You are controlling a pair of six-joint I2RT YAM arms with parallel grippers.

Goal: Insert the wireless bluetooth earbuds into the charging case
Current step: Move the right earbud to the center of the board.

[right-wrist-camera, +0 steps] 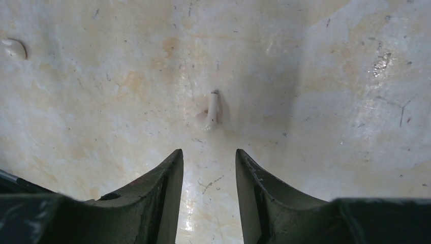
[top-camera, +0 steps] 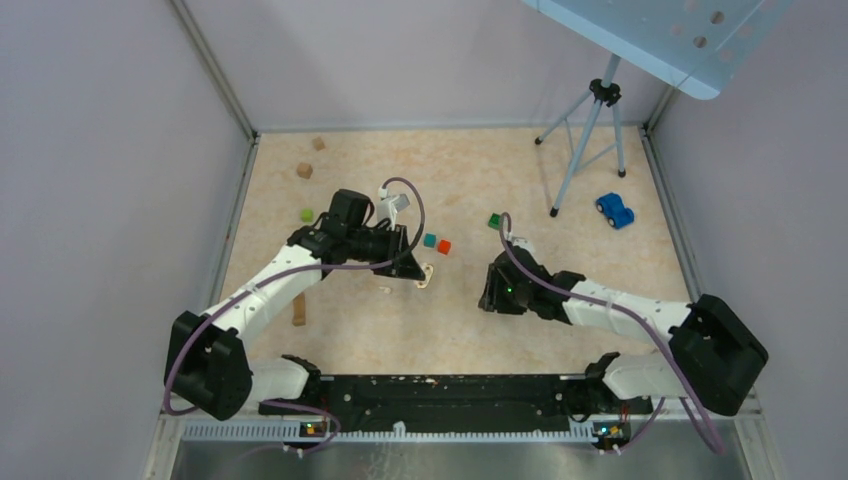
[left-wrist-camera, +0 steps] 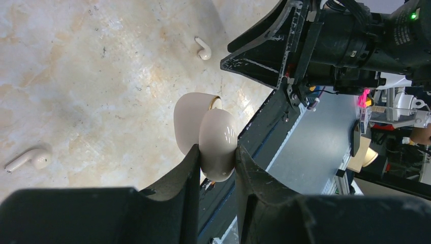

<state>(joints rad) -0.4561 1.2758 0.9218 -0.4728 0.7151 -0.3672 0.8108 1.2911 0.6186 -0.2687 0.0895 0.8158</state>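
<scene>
Charging case: cream-beige, its two halves parted, with a gold hinge showing between them. It is about mid-counter, slightly toward the left edge and well in from every corner. The left gripper has one half pinched between both fingers, with the jaws narrowed to that half's thickness. The case is held off the counter.

First earbud: white with a short stem, lying flat on the counter. It is apart from the case, on the side toward the right edge. It lies just ahead of the right gripper, in line with the gap between the fingertips and not touching them. That pincer is spread moderately wide and has nothing in it.

Second earbud: also flat on the counter, well apart from both the case and the first one.
</scene>
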